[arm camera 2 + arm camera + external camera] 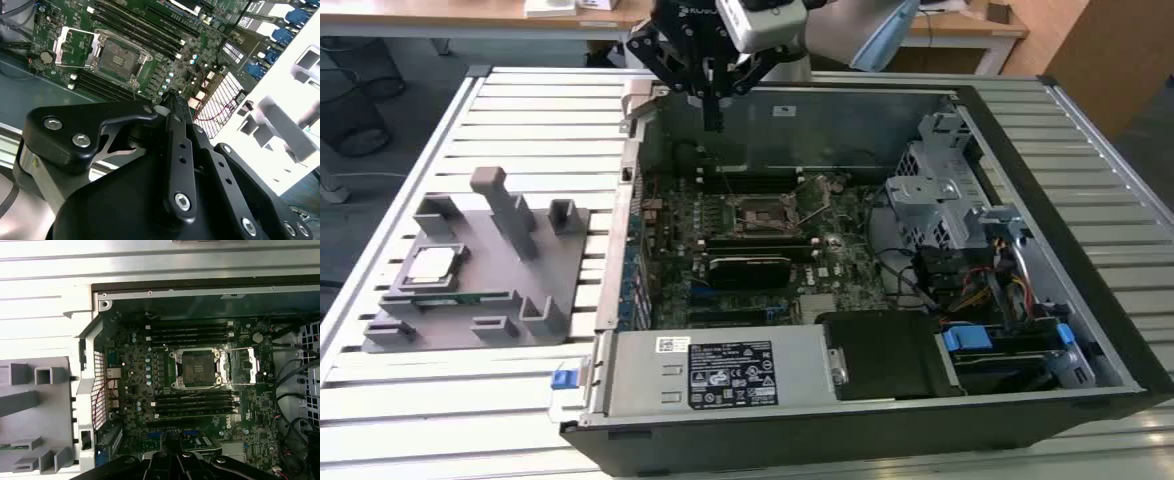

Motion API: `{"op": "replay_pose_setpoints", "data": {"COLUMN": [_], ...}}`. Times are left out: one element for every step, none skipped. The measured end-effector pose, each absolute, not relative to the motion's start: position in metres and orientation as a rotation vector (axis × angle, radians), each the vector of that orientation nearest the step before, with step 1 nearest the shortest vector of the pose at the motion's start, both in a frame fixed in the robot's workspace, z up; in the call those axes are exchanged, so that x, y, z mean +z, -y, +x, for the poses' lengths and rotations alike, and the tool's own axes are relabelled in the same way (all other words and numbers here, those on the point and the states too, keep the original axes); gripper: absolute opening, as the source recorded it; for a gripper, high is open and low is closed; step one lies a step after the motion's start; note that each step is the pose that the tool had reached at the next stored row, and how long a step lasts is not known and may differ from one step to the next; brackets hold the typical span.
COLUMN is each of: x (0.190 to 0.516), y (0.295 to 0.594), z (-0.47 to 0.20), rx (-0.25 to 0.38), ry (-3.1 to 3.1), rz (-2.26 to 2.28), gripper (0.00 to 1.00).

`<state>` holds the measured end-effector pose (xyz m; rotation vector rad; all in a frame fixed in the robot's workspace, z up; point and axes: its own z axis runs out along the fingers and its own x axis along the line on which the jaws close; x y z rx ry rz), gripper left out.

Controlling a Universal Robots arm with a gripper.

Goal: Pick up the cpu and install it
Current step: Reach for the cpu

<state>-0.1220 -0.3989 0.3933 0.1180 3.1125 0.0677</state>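
1. Find the cpu [431, 263] lying flat on the grey fixture [480, 272], close to the tabletop's [454, 400] edge at the exterior view's left, just outside the open computer case [854, 440] and untouched
2. Seemingly seated in a shallow pocket of that fixture, probably to keep it at a known spot with its metal top up, free for a grasp from above; a green memory stick [451, 298] parked just beside it, toward the fixture's near edge
3. No real long axis to report: square in outline, face up, sides roughly in line with the fixture's sides and so with the tabletop's edges
4. Well apart from the cpu, the gripper [714, 122] hanging over the case's far wall and pointing straight down; pinched narrow with nothing between, judging also by the second wrist view
5. At the middle of the motherboard [135, 370], the socket [195, 366] bare and its metal load plate [248, 365] swung back beside it, most likely left open so that the chip can go straight down into place
6. Judged barely begun: nothing grasped, nothing installed
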Motion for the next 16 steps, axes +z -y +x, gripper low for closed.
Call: {"op": "replay_pose_setpoints", "data": {"x": [0.3933,0.3933,0.3933,0.3933,0.3933,0.3934,0.3933,0.3933,0.3933,0.3934,0.3934,0.3933,0.3933,0.3933,0.3933,0.3933], "y": [0.3989,0.3989,0.3989,0.3989,0.3989,0.3989,0.3989,0.3989,0.3990,0.3990,0.3990,0.3989,0.3989,0.3989,0.3990,0.3989], "z": [-0.1220,-0.1220,-0.1220,-0.1220,-0.1224,-0.1228,-0.1232,-0.1237,-0.1246,-0.1257,-0.1267,-0.1277,-0.1289,-0.1299,-0.1309,-0.1319], "rx": [0.068,0.068,0.068,0.068,0.067,0.067,0.068,0.068,0.068,0.067,0.068,0.068,0.068,0.068,0.068,0.068], "ry": [-3.112,-3.112,-3.113,-3.112,-3.113,-3.113,-3.113,-3.112,-3.112,-3.113,-3.113,-3.113,-3.113,-3.113,-3.112,-3.112], "rz": [0.118,0.118,0.118,0.118,0.118,0.118,0.118,0.118,0.118,0.118,0.118,0.118,0.118,0.118,0.118,0.118], "gripper": [0.11,0.11,0.11,0.11,0.11,0.11,0.11,0.11,0.11,0.11,0.11,0.11,0.11,0.11,0.11,0.11]}}
